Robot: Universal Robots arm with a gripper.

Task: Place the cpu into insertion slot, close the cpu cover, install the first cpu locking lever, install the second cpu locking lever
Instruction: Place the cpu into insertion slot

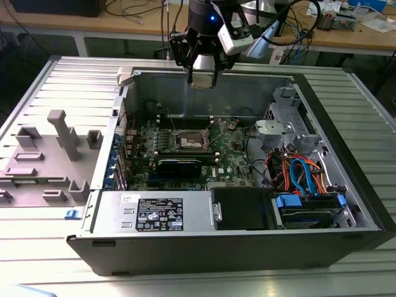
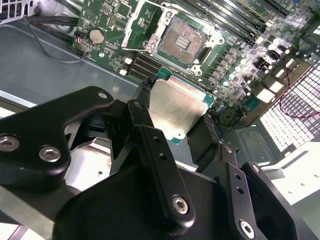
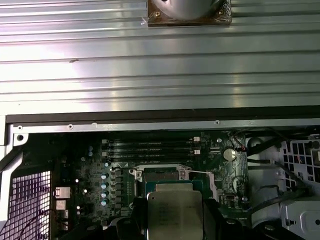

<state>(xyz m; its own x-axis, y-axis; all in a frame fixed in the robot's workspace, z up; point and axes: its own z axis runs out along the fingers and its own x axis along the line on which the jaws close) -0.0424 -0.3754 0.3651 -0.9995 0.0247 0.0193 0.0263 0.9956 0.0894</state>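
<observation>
Claw (image 1: 203, 77) clenched on the cpu (image 2: 177, 107), gripping it by two opposite edges. It hangs above the open computer case (image 1: 247, 244), over the wall nearest the bench's (image 1: 68, 74) far edge. The insertion slot (image 2: 182, 42) lies uncovered on the green board (image 2: 107, 17), well apart from the cpu.

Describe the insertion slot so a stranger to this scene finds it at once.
Look inside the open computer case, at the green circuit board on its floor. Near the board's middle, lower than the raised hand holding the cpu, sits the insertion slot. It is square, with a silver rim and dark centre, unlike the long black memory slots beside it.
</observation>
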